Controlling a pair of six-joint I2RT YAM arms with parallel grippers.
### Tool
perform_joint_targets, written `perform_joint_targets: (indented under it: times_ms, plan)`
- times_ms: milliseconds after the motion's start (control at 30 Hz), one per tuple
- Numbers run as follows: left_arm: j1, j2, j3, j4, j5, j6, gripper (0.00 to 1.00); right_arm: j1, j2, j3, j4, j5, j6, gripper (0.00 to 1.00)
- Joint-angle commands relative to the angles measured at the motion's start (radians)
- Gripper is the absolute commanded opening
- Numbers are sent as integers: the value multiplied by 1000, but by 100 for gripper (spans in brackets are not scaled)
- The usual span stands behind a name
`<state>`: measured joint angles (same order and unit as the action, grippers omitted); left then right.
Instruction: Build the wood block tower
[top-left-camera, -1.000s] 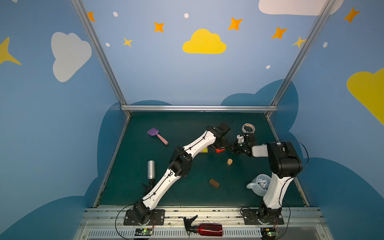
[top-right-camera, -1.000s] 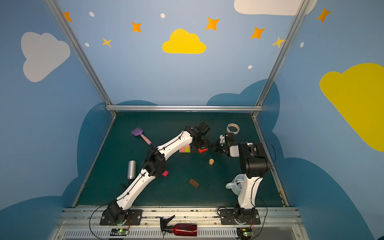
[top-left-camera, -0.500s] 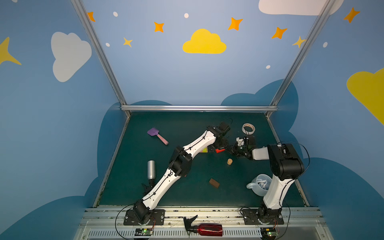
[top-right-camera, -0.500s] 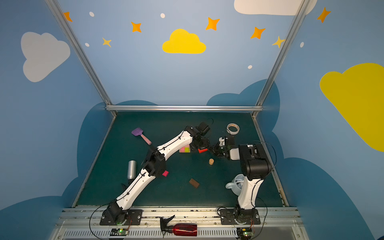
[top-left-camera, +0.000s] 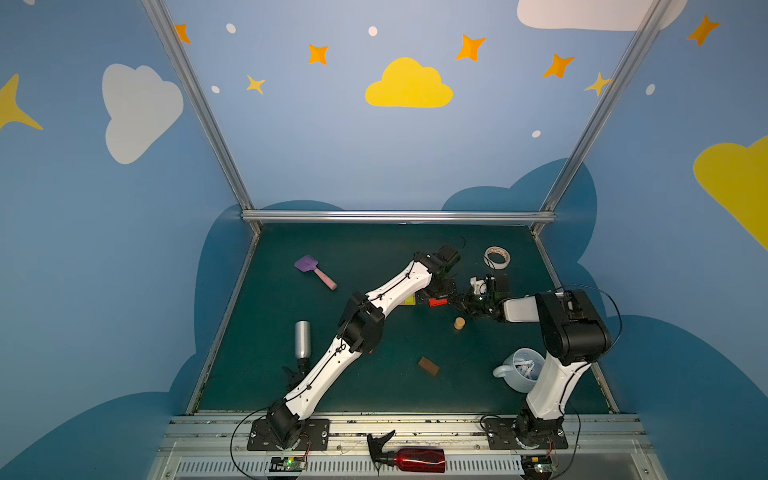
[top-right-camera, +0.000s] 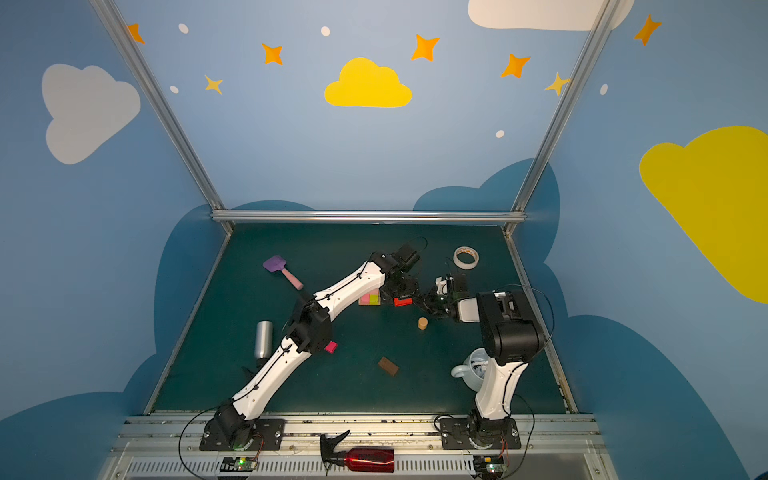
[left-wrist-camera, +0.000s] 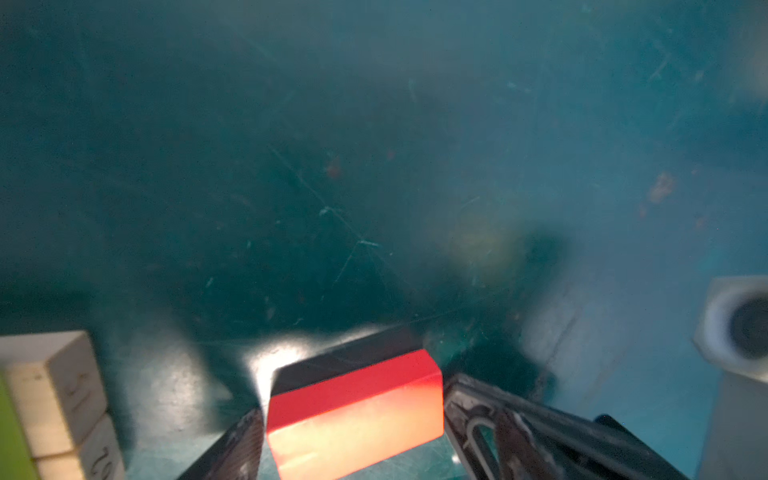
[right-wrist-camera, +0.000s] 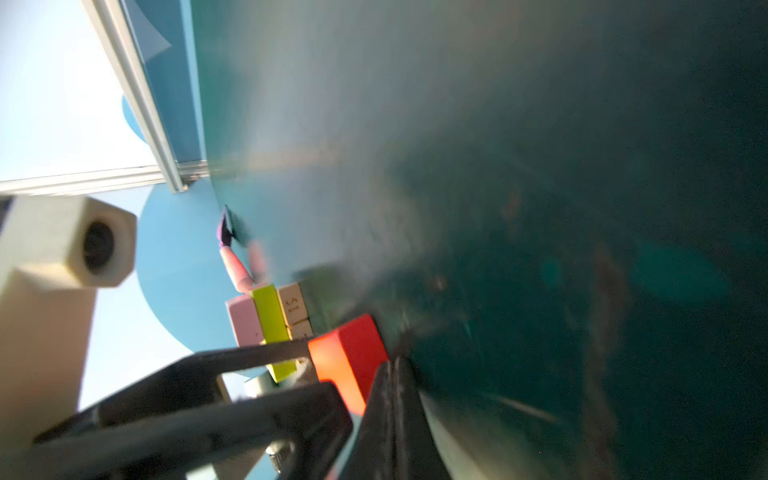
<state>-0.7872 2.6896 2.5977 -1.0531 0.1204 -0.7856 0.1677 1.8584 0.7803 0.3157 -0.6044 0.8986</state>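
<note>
With the far wall as twelve o'clock in the top views, the tower (top-right-camera: 370, 298) stands near the middle of the dark green table mat (top-left-camera: 374, 395). It is a low stack of tan wooden blocks (right-wrist-camera: 293, 307) at the base, with a light pink wooden block (right-wrist-camera: 245, 320) and a lime-green wooden block (right-wrist-camera: 270, 313) side by side on top.

At the tower's three o'clock, just beside it but apart, is the red wooden block (top-right-camera: 403, 302). The left gripper (left-wrist-camera: 353, 424) comes in from seven o'clock. Its jaws are spread wide, with one finger (left-wrist-camera: 241, 440) against each opposite side of the red wooden block, clamped on it. I cannot tell whether that block rests on the mat or hangs just above it. The right gripper (top-left-camera: 454, 300) comes in from three o'clock with its jaws pressed together and nothing between them. Its tip touches the red wooden block's three o'clock side.

A short tan wooden cylinder (top-left-camera: 459, 323) stands upright near the red wooden block, at its five o'clock. A dark brown wooden bar (top-left-camera: 428, 366) lies flat, well apart toward six o'clock. A magenta wooden square (top-right-camera: 331, 347) lies at the tower's eight o'clock, just beside the left arm's elbow.

Around the mat:
- A purple toy spatula with a pink handle (top-left-camera: 309, 266) lies at ten o'clock.
- A white tape roll (top-left-camera: 497, 257) lies at one o'clock.
- A silver metal bottle (top-left-camera: 302, 338) lies at eight o'clock.
- A pale blue mug (top-left-camera: 513, 374) stands at four o'clock.
</note>
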Motion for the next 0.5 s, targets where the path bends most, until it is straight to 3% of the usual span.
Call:
perform_joint_targets:
  times_ms: [0,467]
  plan:
    - [-6,23,1,-62,-28,37,87,6,-67,-13,-120,62,-48,0]
    - [-10,49,2,-87,-42,75,82,4,-311,-23,-359,233,-157,0]
